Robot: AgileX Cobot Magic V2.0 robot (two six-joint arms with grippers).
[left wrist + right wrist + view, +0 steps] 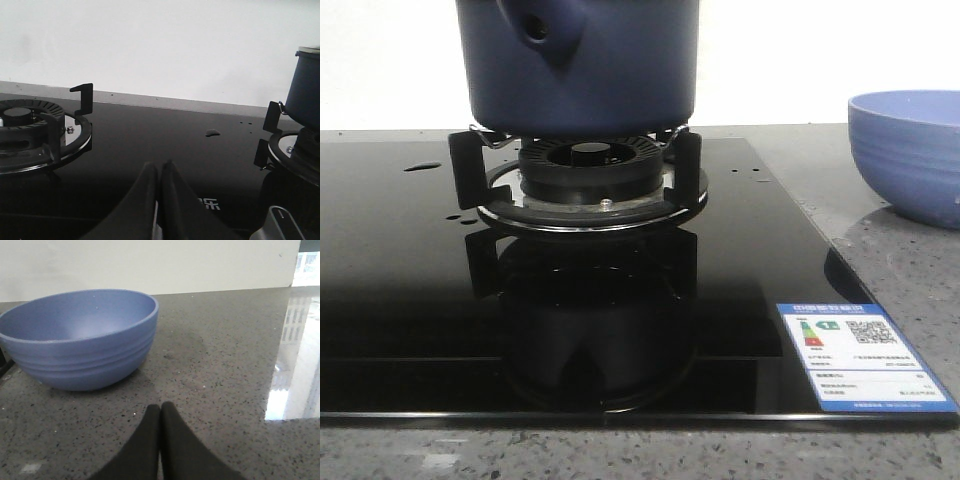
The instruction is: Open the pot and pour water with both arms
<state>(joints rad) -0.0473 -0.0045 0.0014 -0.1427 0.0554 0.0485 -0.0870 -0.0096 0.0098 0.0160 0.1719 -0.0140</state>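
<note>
The dark navy pot (578, 62) stands on the burner grate (578, 175) of the black glass hob (410, 290); its side nub with a round hole (537, 30) faces the front camera and its top is cut off by the frame. The pot's side also shows in the left wrist view (306, 90). A small water puddle (213, 132) and droplets lie on the glass, seen in the front view too (422, 166). My left gripper (160, 166) is shut and empty, low over the hob between two burners. My right gripper (160, 407) is shut and empty over the counter, just short of the bowl.
A periwinkle-blue bowl (80, 337) stands empty on the grey speckled counter (220, 365), to the right of the hob (910, 150). A second burner with grate prongs (30, 132) lies on the hob's left side. A white label (860, 365) sits at the hob's front right corner.
</note>
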